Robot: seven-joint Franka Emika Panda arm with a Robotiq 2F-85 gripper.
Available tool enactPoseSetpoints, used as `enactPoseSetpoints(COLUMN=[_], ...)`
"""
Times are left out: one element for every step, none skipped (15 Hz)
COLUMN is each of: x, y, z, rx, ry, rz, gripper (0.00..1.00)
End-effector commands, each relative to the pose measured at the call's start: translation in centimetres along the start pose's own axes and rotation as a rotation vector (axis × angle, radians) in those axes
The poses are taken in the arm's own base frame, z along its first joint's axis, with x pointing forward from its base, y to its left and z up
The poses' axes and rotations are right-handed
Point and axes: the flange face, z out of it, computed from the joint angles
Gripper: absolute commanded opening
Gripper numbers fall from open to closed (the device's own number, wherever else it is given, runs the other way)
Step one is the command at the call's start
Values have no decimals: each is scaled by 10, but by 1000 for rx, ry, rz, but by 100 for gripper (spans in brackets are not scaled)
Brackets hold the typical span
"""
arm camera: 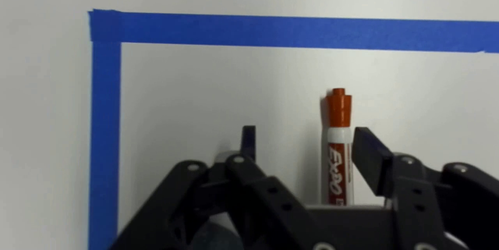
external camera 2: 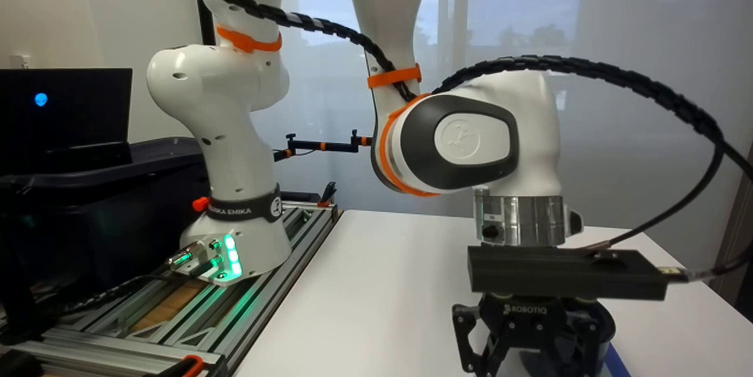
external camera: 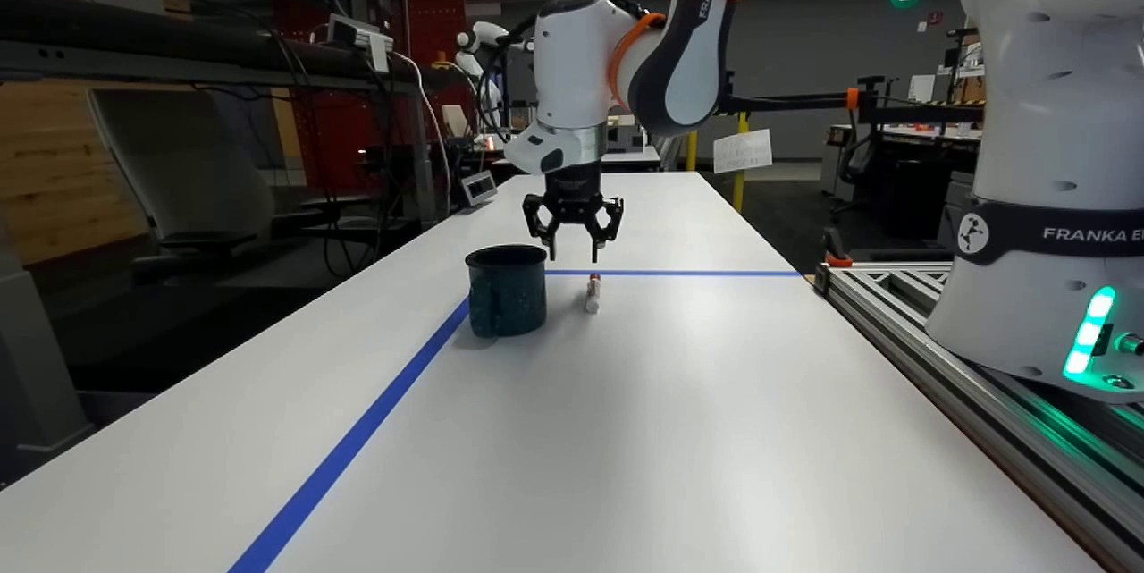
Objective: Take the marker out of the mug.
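The marker [external camera: 593,294] lies flat on the white table, outside the mug and a little apart from it. In the wrist view the marker [arm camera: 339,144] has an orange-red cap and a white and dark red body; its lower end is hidden by the gripper. The dark teal mug [external camera: 507,294] stands upright beside it. The mug is partly hidden behind the gripper in an exterior view [external camera 2: 609,325] and in the wrist view [arm camera: 215,238]. My gripper [external camera: 574,257] is open and empty above the table. In the wrist view the marker appears between the fingertips [arm camera: 306,139], nearer the right finger.
Blue tape [external camera: 375,417] marks lines on the table [external camera: 760,394], and a tape corner [arm camera: 105,25] shows in the wrist view. The robot base stands on a metal frame [external camera: 894,296] along one table edge. A small grey device [external camera: 478,189] stands at the far edge.
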Motion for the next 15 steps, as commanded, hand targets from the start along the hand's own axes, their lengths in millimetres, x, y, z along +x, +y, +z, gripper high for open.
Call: enactPoseSetpoints(x=[-5, -5, -7, -6, -10, -18, -21, -23, -24, -23, -22, -19, -17, -11, -6], y=[6, 8, 7, 3, 2, 3, 5, 4, 7, 8, 10, 12, 14, 16, 18], z=[-60, -75, -90, -102, -112, -122, -137, -148, -165, -182, -201, -215, -230, -244, -256], rx=[-84, -95, -57, -28, 23, 50, 80, 122, 147, 178, 190, 209, 218, 218, 211], ry=[-5, -7, -26, -11, -33, -78, -101, -115, -131, -130, -136, -141, -145, -136, -126], rz=[67, 88, 140, 172, 231, 269, 310, 348, 399, 448, 505, 556, 611, 665, 718], gripper=[98, 100, 100, 100, 100, 100, 100, 100, 100, 100, 100, 100, 100, 100, 100])
